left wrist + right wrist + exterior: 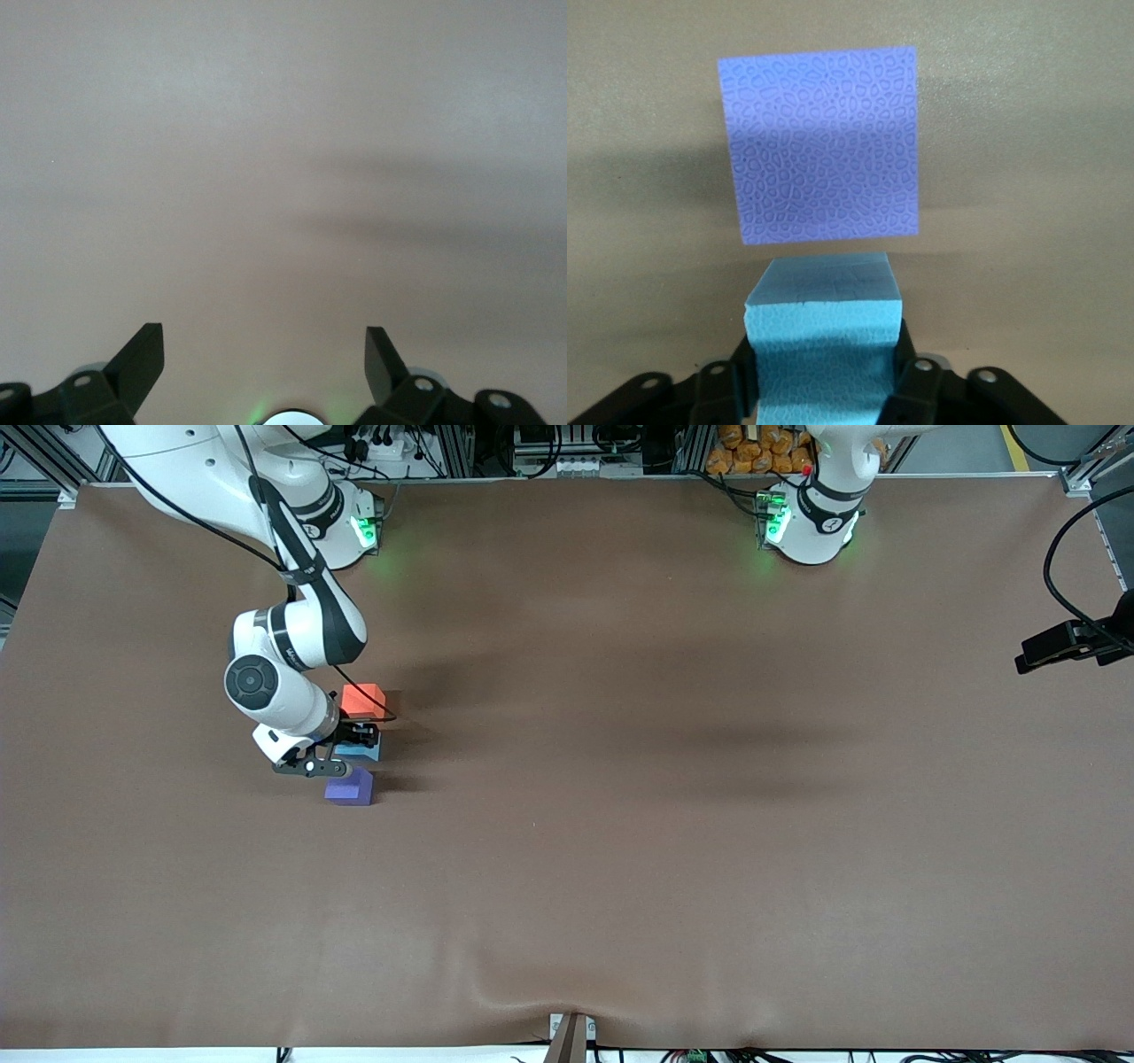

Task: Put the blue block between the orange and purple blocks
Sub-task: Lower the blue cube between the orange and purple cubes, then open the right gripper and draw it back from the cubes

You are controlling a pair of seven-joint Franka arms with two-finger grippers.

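Note:
The blue block (361, 752) sits between the orange block (362, 699) and the purple block (350, 787), toward the right arm's end of the table. My right gripper (358, 740) is opening around the blue block, with its fingers at two opposite sides; the block (824, 341) fills the jaws in the right wrist view, with the purple block (822, 147) just past it. The orange block is farther from the front camera than the blue one, the purple block nearer. My left gripper (264, 359) is open and empty over bare table; it shows at the right edge of the front view.
The brown table cover (620, 779) spreads wide around the three blocks. My black left gripper (1076, 642) reaches in at the left arm's end of the table. The left arm waits near its base (811, 522).

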